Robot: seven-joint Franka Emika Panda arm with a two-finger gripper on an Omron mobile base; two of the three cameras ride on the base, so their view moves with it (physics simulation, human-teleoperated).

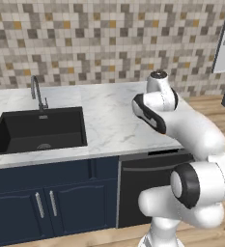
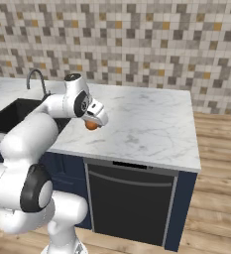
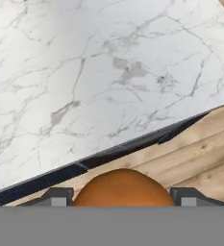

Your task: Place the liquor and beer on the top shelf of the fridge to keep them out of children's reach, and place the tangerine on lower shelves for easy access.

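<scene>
hand view, pincer (image 3: 123,201) gripping tangerine (image 3: 123,188)

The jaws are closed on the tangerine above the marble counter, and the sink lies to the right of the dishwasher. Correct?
Not quite. The sink lies to the left of the dishwasher, as the right base view shows. The rest holds: the gripper holds the tangerine above the marble counter.

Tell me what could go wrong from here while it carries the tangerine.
The tangerine sits between the end effector fingertips, above the marble counter. It is round, so it might slip free and roll off the counter edge onto the wood floor. The arm is folded well to the right of the faucet, but a wide swing could clip it.
</scene>
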